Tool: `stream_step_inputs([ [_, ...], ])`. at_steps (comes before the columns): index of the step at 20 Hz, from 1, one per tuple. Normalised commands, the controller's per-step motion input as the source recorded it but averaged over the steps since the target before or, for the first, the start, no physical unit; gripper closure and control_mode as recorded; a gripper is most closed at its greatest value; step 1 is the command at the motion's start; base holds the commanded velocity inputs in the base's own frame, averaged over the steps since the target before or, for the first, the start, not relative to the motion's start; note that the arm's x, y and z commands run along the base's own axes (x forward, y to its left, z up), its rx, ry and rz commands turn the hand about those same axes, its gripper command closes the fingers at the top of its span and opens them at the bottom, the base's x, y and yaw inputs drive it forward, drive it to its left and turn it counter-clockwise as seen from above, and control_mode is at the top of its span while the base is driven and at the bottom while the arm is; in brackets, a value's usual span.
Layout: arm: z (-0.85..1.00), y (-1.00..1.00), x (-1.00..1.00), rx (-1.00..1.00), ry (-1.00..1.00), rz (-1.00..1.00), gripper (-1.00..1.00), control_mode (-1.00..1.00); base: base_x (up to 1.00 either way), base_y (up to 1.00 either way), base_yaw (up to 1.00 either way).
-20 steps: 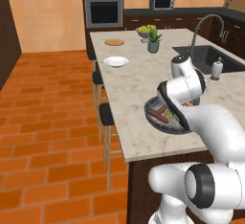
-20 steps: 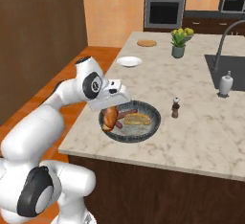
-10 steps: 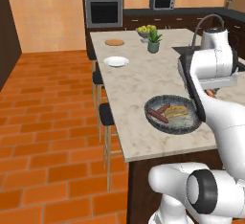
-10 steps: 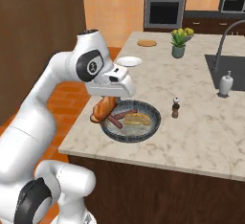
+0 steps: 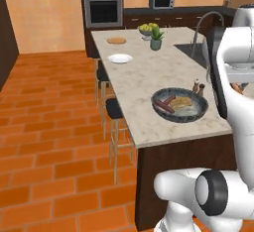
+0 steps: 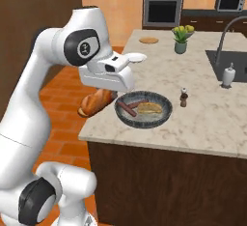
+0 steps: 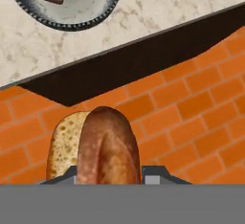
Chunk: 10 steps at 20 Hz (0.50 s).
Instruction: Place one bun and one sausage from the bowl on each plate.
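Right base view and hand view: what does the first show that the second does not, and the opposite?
The right base view alone shows the white plate, the wooden plate, the potted plant and the sink. The hand view alone shows the brick floor directly under the held bun, beyond the counter edge. Both show the gripper shut on the bun, and the bowl with sausages on the counter.

Glossy white arm [image 6: 46, 80], dark joint caps, a logo on the wrist one.
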Motion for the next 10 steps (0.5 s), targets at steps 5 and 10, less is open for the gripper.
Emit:
stream_step_inputs([
  [5,0.0,0.0,0.0,0.0,0.0,0.0,1.0,1.0,-0.32,1.0,-0.35],
  [10,0.0,0.0,0.0,0.0,0.0,0.0,1.0,1.0,0.04,1.0,-0.38],
])
